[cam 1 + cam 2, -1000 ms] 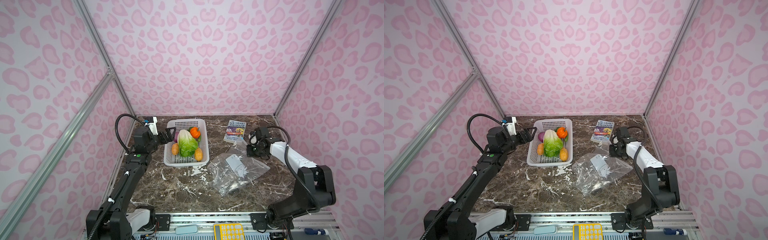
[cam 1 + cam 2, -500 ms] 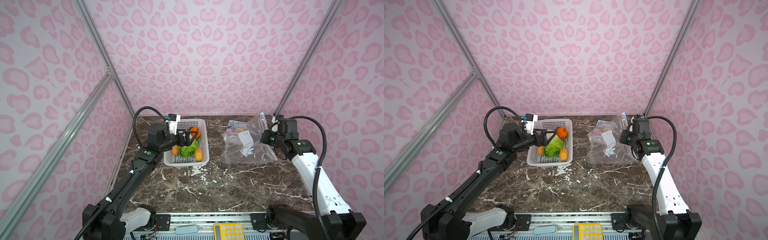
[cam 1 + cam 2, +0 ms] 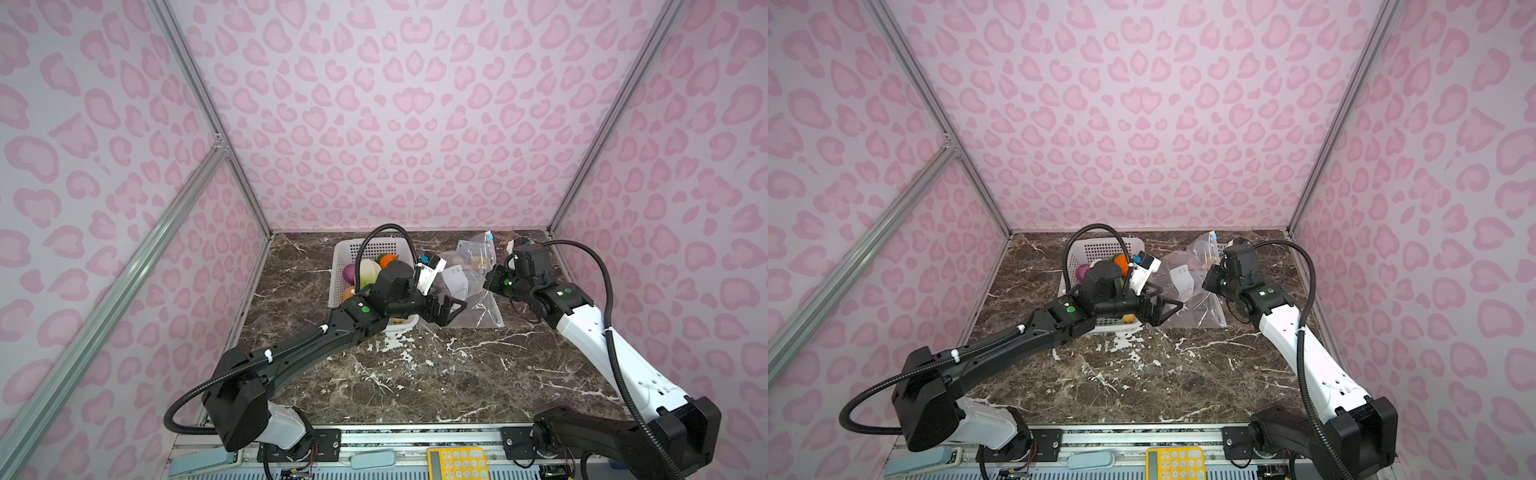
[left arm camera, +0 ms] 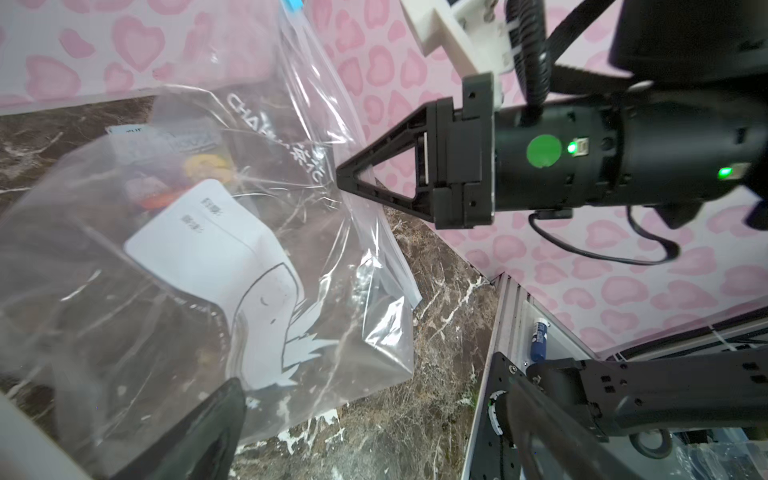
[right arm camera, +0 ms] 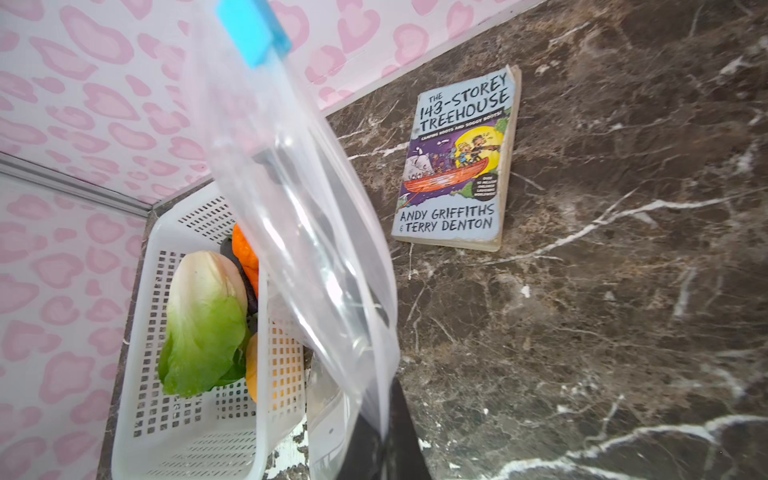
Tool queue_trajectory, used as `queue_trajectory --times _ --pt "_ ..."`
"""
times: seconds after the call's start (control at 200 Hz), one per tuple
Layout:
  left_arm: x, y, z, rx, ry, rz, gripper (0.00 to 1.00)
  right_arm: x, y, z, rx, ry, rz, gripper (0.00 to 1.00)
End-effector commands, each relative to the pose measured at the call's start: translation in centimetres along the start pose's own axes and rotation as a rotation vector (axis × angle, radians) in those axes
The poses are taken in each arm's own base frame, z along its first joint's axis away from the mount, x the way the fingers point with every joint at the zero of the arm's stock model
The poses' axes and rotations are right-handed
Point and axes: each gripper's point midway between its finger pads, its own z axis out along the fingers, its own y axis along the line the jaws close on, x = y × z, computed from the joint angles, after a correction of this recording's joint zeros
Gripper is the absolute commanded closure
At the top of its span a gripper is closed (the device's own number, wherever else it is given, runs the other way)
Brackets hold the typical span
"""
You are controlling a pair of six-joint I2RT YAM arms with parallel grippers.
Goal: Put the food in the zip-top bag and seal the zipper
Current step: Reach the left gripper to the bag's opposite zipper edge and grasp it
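Here, pinched zip-top bag (image 5: 299,232), book (image 5: 457,162) titled "The 143-Storey Treehouse"

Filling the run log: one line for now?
right gripper shut on bag | left gripper open | food in basket

Two arms, black and white!
We see left arm (image 3: 307,349) mostly black, right arm (image 3: 598,336) white-shelled, ribbed black cables (image 3: 386,227), green dots (image 3: 365,309), right gripper (image 4: 340,178) with triangular black frames.

R gripper (image 4: 345,178) raised bag (image 4: 124,316) upright; L gripper (image 3: 451,309) swung from basket (image 3: 338,266) to bag.
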Motion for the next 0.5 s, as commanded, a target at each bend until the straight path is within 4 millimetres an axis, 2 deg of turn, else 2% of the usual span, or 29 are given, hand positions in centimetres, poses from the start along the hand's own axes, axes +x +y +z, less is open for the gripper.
queue_trajectory --times 0.0,0.16,0.365,0.44,0.455,0.495 --pt "-1.3 0.9 1.8 -0.043 -0.041 0.032 0.0 -0.4 1.7 0.2 -0.066 -0.031 0.049 1.0" --pt "-0.9 1.7 4.4 -0.04 -0.008 0.008 0.01 0.2 2.1 0.0 -0.102 -0.029 0.066 1.0" --pt "-0.5 2.3 6.6 -0.035 0.022 -0.008 0.18 0.8 2.4 0.2 -0.13 -0.008 0.078 1.0" --pt "0.5 3.1 7.4 -0.051 0.048 -0.016 0.21 1.0 2.6 0.2 -0.14 -0.003 0.08 1.0" --pt "-0.5 2.7 7.5 -0.044 0.03 -0.009 0.21 0.9 2.6 0.2 -0.141 -0.003 0.08 1.0" --pt "-0.4 2.9 7.8 -0.047 0.033 -0.01 0.21 1.0 2.6 0.2 -0.143 -0.002 0.079 1.0"
